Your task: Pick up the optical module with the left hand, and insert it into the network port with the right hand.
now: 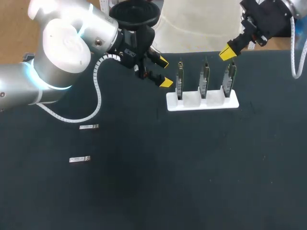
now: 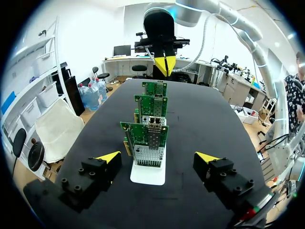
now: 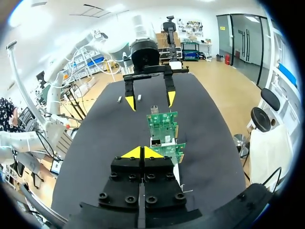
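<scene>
Three green circuit boards (image 1: 205, 79) stand upright on edge in a white plastic rack (image 1: 192, 105), one board to each slot, on the black table (image 1: 192, 172). Two small silver optical modules lie flat on the table, well apart from the rack, on the left arm's side. One (image 1: 88, 126) lies farther back and the other (image 1: 79, 159) nearer the front, and nothing touches either.

The left gripper (image 1: 164, 72) hangs just beside the rack's left end, its yellow-tipped fingers spread wide with nothing between them. The right gripper (image 1: 227, 52) is near the rack's right end, on the far side from the left gripper. Its two yellow tips are pressed together, clenched on nothing.

From the head view you get the boards edge-on only. The left wrist view gives you them face-on, lined up one behind another ahead of its own spread fingers. There you can see a silver metal port cage (image 2: 148, 140) on the nearest board, and the right gripper's joined tips beyond the last board. The right wrist view looks over its own closed tips, along the row of boards, to the left gripper's open fingers. Past those fingers it shows you both modules lying near each other on the table. Only this view and the head view show you the modules.
</scene>
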Available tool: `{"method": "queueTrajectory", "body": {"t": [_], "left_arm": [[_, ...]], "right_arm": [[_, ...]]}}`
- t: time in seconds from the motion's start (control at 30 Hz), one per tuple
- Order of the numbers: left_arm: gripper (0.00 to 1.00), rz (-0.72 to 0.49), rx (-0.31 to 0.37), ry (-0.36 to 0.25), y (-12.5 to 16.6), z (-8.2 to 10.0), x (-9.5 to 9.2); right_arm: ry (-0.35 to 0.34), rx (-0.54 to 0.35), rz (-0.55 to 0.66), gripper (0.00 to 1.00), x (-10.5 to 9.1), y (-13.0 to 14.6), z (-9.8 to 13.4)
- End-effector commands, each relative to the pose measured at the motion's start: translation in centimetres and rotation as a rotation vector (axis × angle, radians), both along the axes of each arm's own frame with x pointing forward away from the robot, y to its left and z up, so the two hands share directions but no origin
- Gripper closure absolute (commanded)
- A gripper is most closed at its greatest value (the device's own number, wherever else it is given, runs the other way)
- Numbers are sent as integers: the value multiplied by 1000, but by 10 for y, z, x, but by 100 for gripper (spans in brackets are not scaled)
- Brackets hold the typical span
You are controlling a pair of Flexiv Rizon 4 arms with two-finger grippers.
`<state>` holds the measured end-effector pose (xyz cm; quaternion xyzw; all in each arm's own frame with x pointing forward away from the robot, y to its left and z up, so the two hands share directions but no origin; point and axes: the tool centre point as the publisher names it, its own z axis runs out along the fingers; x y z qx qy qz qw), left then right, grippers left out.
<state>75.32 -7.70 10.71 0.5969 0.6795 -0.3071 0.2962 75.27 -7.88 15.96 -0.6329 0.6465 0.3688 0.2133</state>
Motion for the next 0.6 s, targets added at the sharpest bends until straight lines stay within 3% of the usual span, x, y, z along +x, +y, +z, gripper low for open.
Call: {"method": "queueTrajectory", "body": {"t": [0.03, 0.6], "left_arm": [[0, 1, 4, 1, -1, 0, 0], [0, 1, 4, 1, -1, 0, 0]], "right_arm": [[4, 7, 4, 100, 3, 0, -3], [-7, 2, -6, 100, 8, 4, -10]]}}
